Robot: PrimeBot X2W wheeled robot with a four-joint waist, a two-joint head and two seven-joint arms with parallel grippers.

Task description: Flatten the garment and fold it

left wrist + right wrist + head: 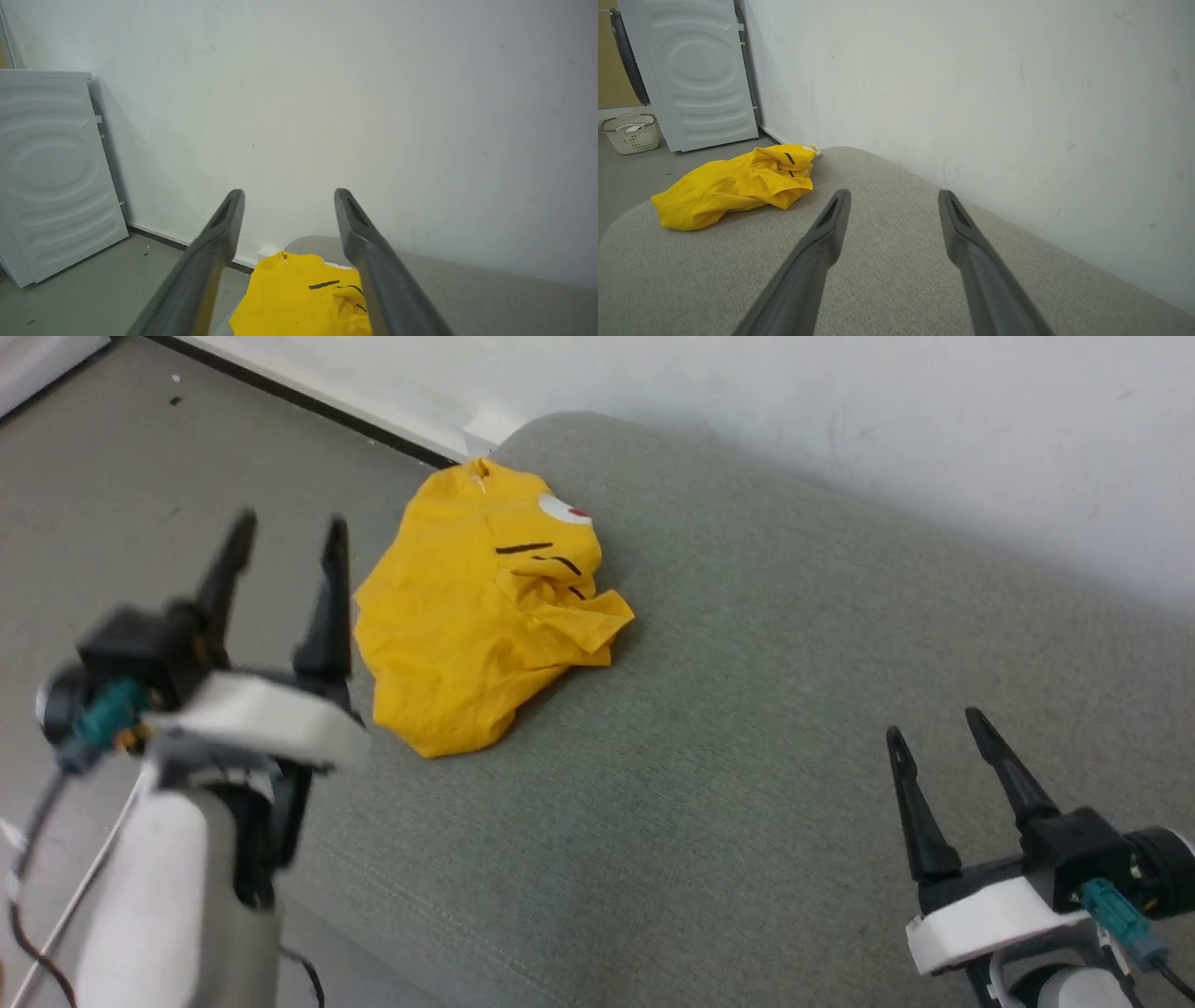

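Note:
The garment, a bright yellow T-shirt with black line marks and a white-and-red patch, lies crumpled at the left end of a grey-green cushioned surface. My left gripper hovers open just left of the garment, raised above it, with nothing between its fingers. In the left wrist view the garment sits low between the fingers of the left gripper. My right gripper stands open over the right part of the cushion, far from the garment; in its wrist view the right gripper holds nothing.
A white wall runs along the cushion's far side. Grey floor lies beyond the left end. A white washing machine stands against the wall, with a pale laundry basket beside it. Cables hang by my left arm.

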